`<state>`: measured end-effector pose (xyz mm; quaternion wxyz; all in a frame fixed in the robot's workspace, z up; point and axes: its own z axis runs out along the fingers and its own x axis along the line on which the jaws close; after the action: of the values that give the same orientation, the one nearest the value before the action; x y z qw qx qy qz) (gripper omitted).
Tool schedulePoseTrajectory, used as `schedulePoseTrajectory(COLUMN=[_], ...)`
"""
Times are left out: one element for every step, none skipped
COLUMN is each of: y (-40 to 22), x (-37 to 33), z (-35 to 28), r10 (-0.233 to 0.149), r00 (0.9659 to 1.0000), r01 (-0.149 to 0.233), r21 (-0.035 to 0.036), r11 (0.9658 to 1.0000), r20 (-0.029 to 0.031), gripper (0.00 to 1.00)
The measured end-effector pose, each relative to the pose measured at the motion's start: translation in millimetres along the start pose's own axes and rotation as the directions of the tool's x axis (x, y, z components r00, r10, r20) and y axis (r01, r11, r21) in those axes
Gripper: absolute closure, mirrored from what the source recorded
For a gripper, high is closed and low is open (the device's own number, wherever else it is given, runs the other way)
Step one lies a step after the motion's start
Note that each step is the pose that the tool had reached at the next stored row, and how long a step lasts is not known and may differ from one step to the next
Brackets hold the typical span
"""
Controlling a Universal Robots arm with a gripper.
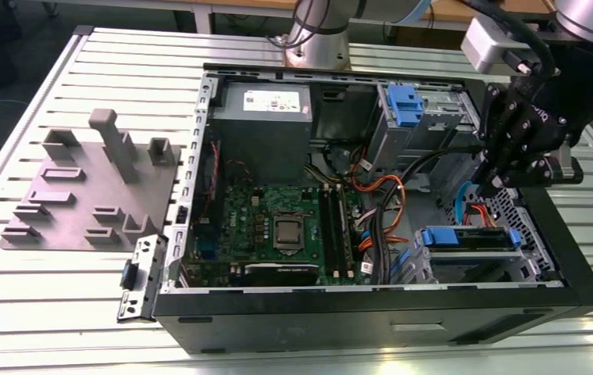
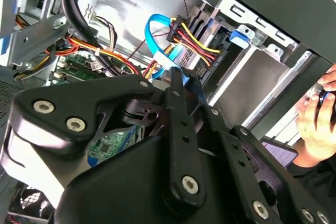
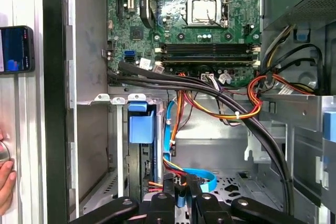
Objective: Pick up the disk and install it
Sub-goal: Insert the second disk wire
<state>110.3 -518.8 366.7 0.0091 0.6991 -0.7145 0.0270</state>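
Observation:
The disk [image 1: 484, 237], framed in blue, sits inside the lower drive cage at the exterior view's right end of the open computer case [image 1: 380, 312]. In the first wrist view the disk [image 3: 148, 166] shows edge-on in its slot beneath a blue tab [image 3: 142, 124]. A black plug with red, yellow and black wires [image 2: 181, 29] is at its end. My gripper [image 1: 492, 186] hangs just above that cage. In both wrist views its fingers stand close together, shut on a blue flat cable [image 2: 156, 40], which shows as a blue strip between the fingertips [image 3: 173, 195].
The case holds a green motherboard [image 1: 275, 226], a grey power supply [image 1: 265, 109], an upper cage with a blue tab [image 1: 405, 105] and thick cable bundles [image 3: 210, 90]. A grey fixture plate [image 1: 87, 195] lies beside the case. A person's hand [image 2: 317, 119] and a phone [image 3: 16, 49] are outside the case wall.

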Motion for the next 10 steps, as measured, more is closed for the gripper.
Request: schedulePoseTrajectory(y=[0.0, 0.0, 0.0, 0.0, 0.0, 0.0, 0.0, 0.0, 0.1, 0.0], x=[-0.1, -0.1, -0.1, -0.1, -0.1, -0.1, -0.1, -0.1, -0.1, -0.1], z=[0.9, 1.5, 1.9, 2.0, 2.0, 2.1, 2.1, 2.2, 2.2, 2.2], r10=[0.000, 0.000, 0.000, 0.000, 0.000, 0.000, 0.000, 0.000, 0.000, 0.000], r00=[1.0000, 1.0000, 1.0000, 1.0000, 1.0000, 1.0000, 1.0000, 1.0000, 1.0000, 1.0000], r01=[0.000, 0.000, 0.000, 0.000, 0.000, 0.000, 0.000, 0.000, 0.000, 0.000], r21=[0.0000, 0.0001, 0.0001, 0.0001, 0.0001, 0.0001, 0.0001, 0.0001, 0.0001, 0.0001], r11=[1.0000, 1.0000, 1.0000, 1.0000, 1.0000, 1.0000, 1.0000, 1.0000, 1.0000, 1.0000], r20=[-0.0022, -0.0045, -0.0061, -0.0067, -0.0067, -0.0068, -0.0067, -0.0066, -0.0066, -0.0066], gripper=[0.76, 0.78, 0.78, 0.78, 0.84, 0.84, 0.84, 0.84, 0.84, 0.84])
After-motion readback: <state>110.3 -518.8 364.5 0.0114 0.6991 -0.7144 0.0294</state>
